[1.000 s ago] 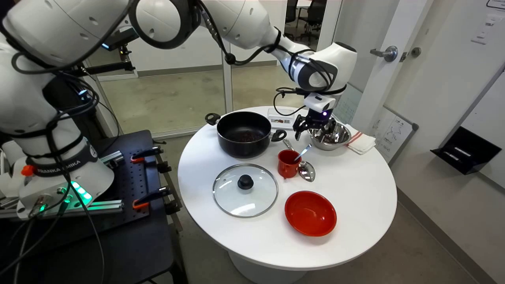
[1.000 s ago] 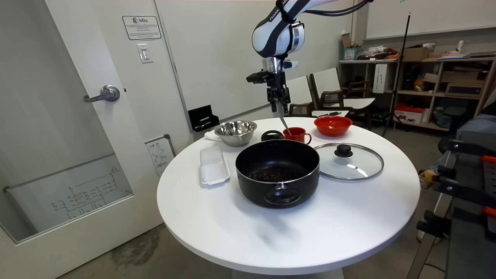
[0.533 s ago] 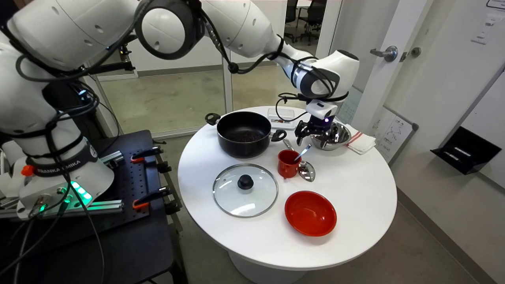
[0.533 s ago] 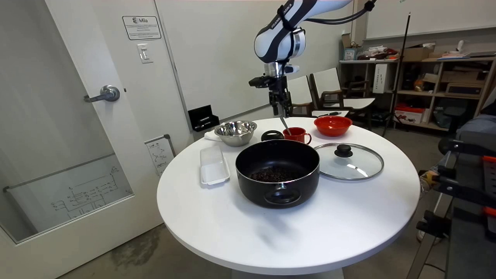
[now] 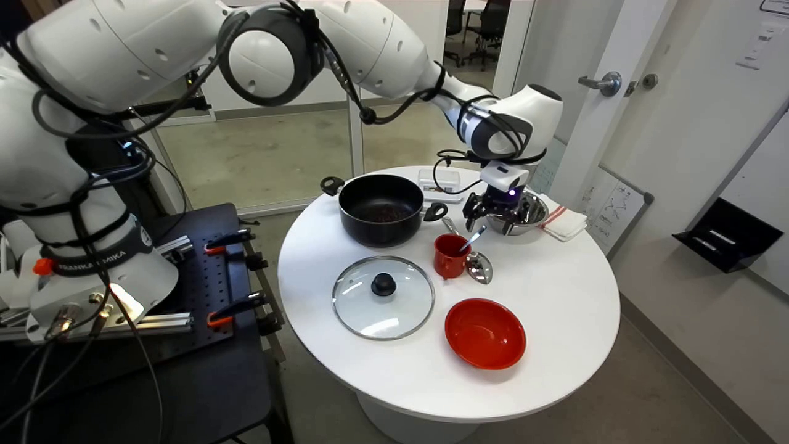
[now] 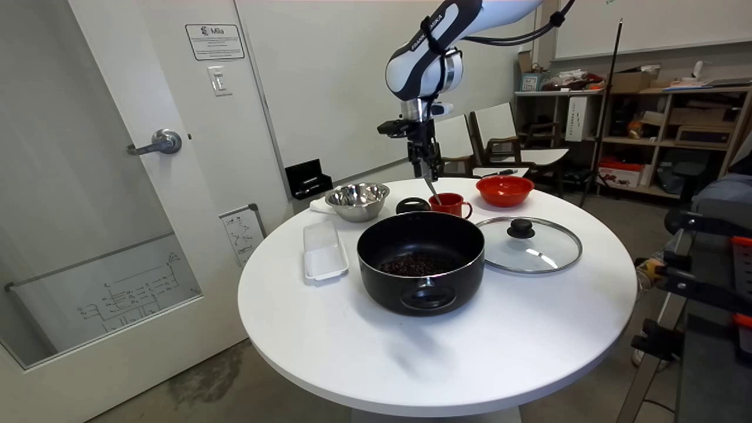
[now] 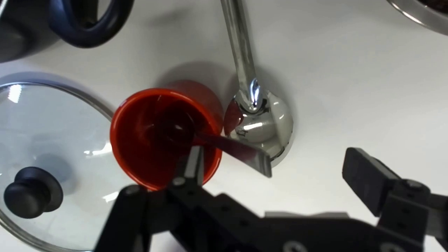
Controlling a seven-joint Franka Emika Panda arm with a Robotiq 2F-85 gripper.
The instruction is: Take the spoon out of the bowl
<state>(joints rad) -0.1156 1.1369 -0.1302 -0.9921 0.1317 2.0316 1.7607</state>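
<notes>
The thin grey spoon (image 7: 241,151) leans in the red mug (image 7: 164,136), not in the steel bowl. Its handle sticks out over the mug's rim; it also shows in both exterior views (image 5: 474,236) (image 6: 432,190). The shiny steel bowl (image 6: 357,202) stands apart from the mug; only its rim (image 7: 413,17) shows in the wrist view, and the arm partly hides it in an exterior view (image 5: 535,213). My gripper (image 7: 274,157) is open and empty, above the mug. The handle's end lies between its fingers as the wrist camera sees it. It also shows in both exterior views (image 5: 489,227) (image 6: 427,174).
A large serving spoon (image 7: 259,126) lies beside the mug. The black pot (image 6: 420,294) holds dark bits. A glass lid (image 5: 363,308), a red bowl (image 5: 486,333), a white tray (image 6: 326,261) and a striped cloth (image 5: 566,223) are on the round white table (image 5: 567,320).
My arm and open gripper have moved down toward the spoon handle, with less motion in the last half second. The light at the robot's base has turned from green to white. The objects have not moved.
</notes>
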